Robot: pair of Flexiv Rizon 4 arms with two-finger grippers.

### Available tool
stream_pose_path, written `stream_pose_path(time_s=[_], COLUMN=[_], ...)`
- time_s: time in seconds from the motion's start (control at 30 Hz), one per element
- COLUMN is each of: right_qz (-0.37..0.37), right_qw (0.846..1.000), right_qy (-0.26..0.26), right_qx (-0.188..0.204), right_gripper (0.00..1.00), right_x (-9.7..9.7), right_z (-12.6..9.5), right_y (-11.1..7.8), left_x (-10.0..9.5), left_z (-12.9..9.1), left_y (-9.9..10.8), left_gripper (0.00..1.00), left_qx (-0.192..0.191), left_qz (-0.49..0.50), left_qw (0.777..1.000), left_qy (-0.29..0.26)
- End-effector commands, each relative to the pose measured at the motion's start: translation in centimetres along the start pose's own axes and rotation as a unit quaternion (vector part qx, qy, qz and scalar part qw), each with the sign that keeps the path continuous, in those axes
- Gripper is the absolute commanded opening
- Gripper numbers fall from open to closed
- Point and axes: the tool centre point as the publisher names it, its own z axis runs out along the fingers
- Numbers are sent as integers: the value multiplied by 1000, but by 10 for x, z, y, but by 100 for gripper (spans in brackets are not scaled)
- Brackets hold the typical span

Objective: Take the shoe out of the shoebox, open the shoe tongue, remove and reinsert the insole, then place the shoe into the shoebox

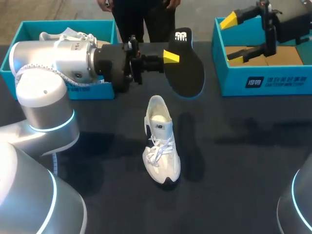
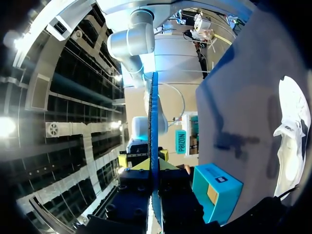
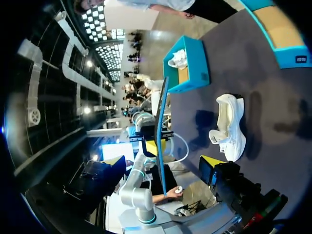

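Both fingers of my left gripper (image 1: 168, 57) pinched the insole (image 1: 187, 68) by one edge in the air, with the shoe (image 1: 161, 141) on the worktop (image 1: 243, 146) below it, and held so thinly the insole could swivel or slip when pressed into the shoe.

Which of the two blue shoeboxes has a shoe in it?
The far-left shoebox: a white shoe lies in it. The far-right shoebox shows only brown cardboard.
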Motion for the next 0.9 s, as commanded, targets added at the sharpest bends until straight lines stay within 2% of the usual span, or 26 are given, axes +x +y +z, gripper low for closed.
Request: stream_pose_path(time_s=[0.03,0.27,0.87,0.9], right_qz=[-2,-11,-16,-19], right_qw=[996,990,989,991], right_qy=[-1,18,21,25], right_qx=[-92,-142,-144,-133], right_gripper=[100,100,100,100], right_x=[-2,-1,1,3], right_z=[-3,-7,-5,-2], right_y=[-10,-8,-7,-8], left_x=[-1,-2,-8,-8], left_z=[-1,-3,-6,-6], left_y=[-1,1,2,2], left_gripper=[0,0,0,0], left_qx=[0,-3,4,6], left_qz=[3,5,7,6], left_qw=[1000,1000,1000,1000], left_qy=[-3,-4,5,6])
